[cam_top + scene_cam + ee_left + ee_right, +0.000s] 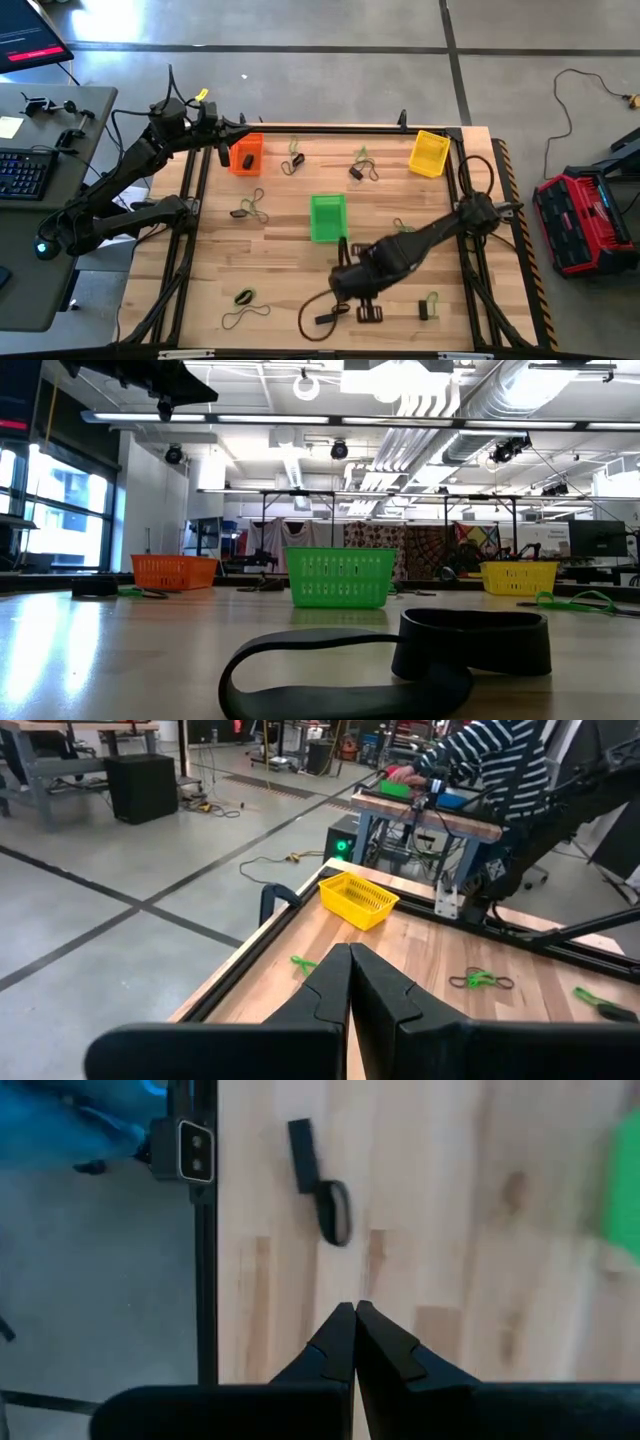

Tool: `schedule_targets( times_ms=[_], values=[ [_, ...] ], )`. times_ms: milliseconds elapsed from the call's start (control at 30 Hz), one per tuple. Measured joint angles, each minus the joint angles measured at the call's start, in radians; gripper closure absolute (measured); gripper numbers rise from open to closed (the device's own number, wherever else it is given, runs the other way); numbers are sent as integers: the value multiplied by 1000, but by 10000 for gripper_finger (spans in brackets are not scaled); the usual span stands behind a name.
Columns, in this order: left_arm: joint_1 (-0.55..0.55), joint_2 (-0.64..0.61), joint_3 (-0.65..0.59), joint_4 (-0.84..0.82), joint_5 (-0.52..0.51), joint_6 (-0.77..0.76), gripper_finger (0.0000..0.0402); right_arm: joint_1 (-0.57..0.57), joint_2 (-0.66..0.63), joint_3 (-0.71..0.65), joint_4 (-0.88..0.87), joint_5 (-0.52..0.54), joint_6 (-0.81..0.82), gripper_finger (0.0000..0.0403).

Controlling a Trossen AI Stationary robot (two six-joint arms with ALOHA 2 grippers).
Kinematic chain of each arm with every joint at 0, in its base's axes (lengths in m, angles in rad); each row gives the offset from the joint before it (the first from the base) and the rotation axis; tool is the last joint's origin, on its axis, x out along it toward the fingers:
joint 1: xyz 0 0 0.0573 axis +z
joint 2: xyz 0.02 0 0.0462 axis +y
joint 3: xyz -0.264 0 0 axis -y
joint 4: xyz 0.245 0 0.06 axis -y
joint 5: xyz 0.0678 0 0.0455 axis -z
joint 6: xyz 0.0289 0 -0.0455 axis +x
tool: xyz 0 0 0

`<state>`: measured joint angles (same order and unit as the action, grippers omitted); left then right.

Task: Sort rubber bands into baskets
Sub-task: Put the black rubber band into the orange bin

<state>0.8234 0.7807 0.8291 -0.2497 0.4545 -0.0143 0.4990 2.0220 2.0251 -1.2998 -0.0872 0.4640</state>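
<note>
Three baskets stand on the wooden table: orange at the far left, green in the middle, yellow at the far right. Rubber bands lie scattered, green and dark ones. A black band lies flat near the table's near edge. My right gripper hangs shut above bare wood between that band and the green basket, pointing down, with nothing in it. My left gripper is shut and raised beside the orange basket, pointing toward the yellow basket.
A wide black loop lies close to the near edge. Dark rails frame the table. More green bands lie along the far side. A person in a striped top sits at a bench beyond the table's right end. A desk with a keyboard stands to the left.
</note>
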Motion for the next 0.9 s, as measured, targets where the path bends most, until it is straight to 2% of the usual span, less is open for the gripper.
schedule_targets(
  times_ms=[200, 300, 367, 500, 600, 700, 800, 900],
  values=[
    [-9, 0, 0, -2, 0, 1, 401, 71, -46, -306, 364, 16, 97, 403],
    [-23, 0, 0, -3, 0, 34, 401, 102, -70, -407, 506, 59, 159, 403],
    [-33, 0, 0, -12, 0, 53, 401, 122, -69, -443, 529, 100, 166, 403],
    [-52, 0, 0, -25, -3, 50, 401, 142, -68, -488, 543, 111, 166, 403],
    [-69, 1, 0, -31, -9, 52, 401, 151, -68, -491, 524, 123, 156, 403],
    [-86, 11, 0, -46, -19, 53, 401, 153, -68, -491, 526, 181, 119, 398],
    [-102, 27, 0, -49, -19, 53, 401, 151, -67, -491, 525, 204, 78, 376],
    [-116, 53, 0, -42, -20, 53, 401, 142, -58, -491, 530, 220, 73, 333]
  ],
)
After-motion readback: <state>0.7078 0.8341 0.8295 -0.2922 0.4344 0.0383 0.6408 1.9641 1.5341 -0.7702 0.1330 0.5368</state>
